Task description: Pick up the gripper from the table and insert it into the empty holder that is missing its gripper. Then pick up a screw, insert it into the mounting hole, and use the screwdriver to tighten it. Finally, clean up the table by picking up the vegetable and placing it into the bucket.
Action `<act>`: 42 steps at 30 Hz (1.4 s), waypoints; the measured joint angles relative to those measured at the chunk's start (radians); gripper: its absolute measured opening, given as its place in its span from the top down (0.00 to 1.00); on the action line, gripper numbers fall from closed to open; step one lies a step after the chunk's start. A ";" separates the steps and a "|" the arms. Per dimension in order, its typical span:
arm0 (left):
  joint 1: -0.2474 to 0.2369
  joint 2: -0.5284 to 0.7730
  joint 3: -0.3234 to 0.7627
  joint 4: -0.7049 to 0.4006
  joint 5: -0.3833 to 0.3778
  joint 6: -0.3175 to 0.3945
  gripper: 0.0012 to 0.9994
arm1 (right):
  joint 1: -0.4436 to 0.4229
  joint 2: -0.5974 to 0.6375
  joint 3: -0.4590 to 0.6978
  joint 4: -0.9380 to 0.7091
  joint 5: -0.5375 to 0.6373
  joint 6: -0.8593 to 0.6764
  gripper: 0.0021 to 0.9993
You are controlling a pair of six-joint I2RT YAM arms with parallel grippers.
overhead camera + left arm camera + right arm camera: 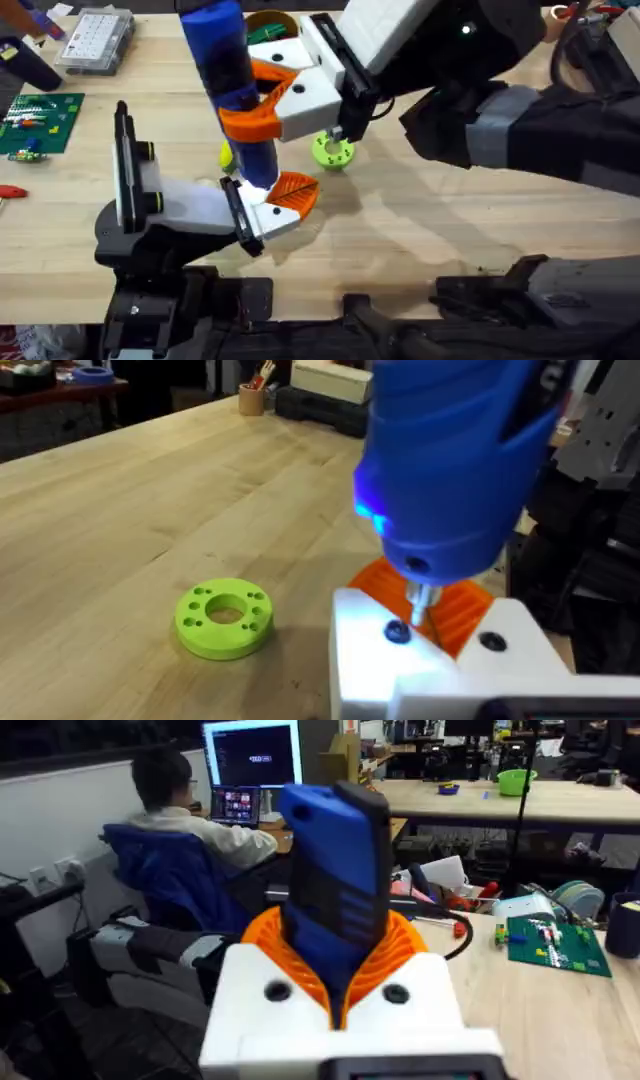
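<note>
My right gripper [268,100], white with orange pads, is shut on the blue screwdriver [235,90] and holds it upright; its body [335,890] sits between the pads. The metal bit [421,600] points down at my left gripper [293,193], just beside a dark mounting hole [397,632] in its white finger mount. I cannot tell whether a screw sits in that hole. My left gripper [440,615] rests low over the table [400,230] with its orange pads together. The yellow vegetable [227,155] peeks out behind the screwdriver. The bucket [268,22] stands at the far edge.
A bright green disc with holes [333,150] [224,619] lies beside the grippers. A clear compartment box [95,40] and a green circuit board [35,120] sit at the far left. The right arm [520,110] spans the table's right side.
</note>
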 joint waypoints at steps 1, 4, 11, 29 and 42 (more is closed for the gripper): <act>0.000 0.000 0.000 0.000 0.000 0.000 1.00 | 0.000 0.000 0.000 0.000 0.000 -0.002 0.98; 0.000 0.000 0.000 0.000 0.000 0.000 1.00 | 0.000 0.000 0.000 -0.001 0.000 -0.007 0.98; 0.000 0.000 0.000 0.000 0.000 0.000 1.00 | 0.000 0.000 0.000 -0.021 0.000 -0.035 0.98; 0.000 0.000 0.000 0.000 0.000 0.000 1.00 | 0.000 0.000 -0.001 -0.023 0.000 -0.056 0.98; 0.000 0.000 0.000 0.000 0.000 0.000 1.00 | 0.000 0.000 -0.001 -0.024 0.000 -0.059 0.98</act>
